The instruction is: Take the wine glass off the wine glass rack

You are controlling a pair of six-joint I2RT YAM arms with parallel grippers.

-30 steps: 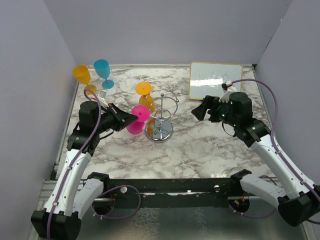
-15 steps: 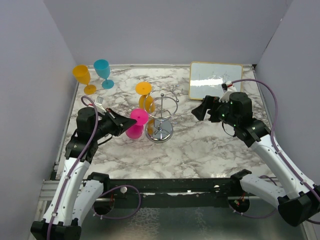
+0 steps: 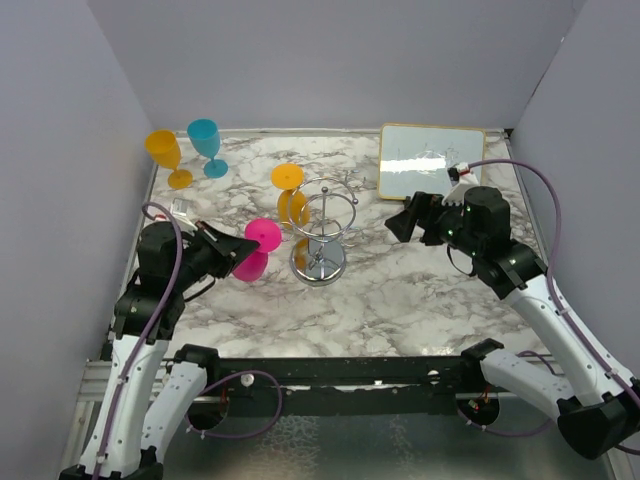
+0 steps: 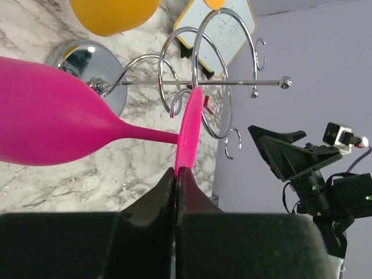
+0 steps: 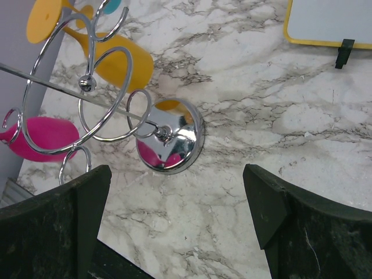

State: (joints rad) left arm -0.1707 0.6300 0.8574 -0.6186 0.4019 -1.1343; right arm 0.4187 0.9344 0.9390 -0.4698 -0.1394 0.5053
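My left gripper (image 3: 238, 251) is shut on the foot of a pink wine glass (image 3: 256, 250), held tilted above the table just left of the wine glass rack (image 3: 322, 232). In the left wrist view my gripper (image 4: 176, 173) pinches the edge of the pink foot disc (image 4: 189, 125), and the pink bowl (image 4: 52, 128) points left. The chrome rack (image 4: 216, 81) stands behind it. An orange wine glass (image 3: 290, 196) hangs upside down on the rack's left side. My right gripper (image 3: 405, 220) is open and empty to the right of the rack. Its wrist view (image 5: 177, 195) looks down on the rack's base (image 5: 171, 138).
An orange glass (image 3: 165, 155) and a blue glass (image 3: 206, 144) stand upright at the back left. A yellow-framed whiteboard (image 3: 430, 160) stands at the back right. Grey walls enclose the marble table (image 3: 400, 300) on three sides.
My left arm has drawn back to the left with the pink glass, carrying it away from the rack. My right arm has barely moved.
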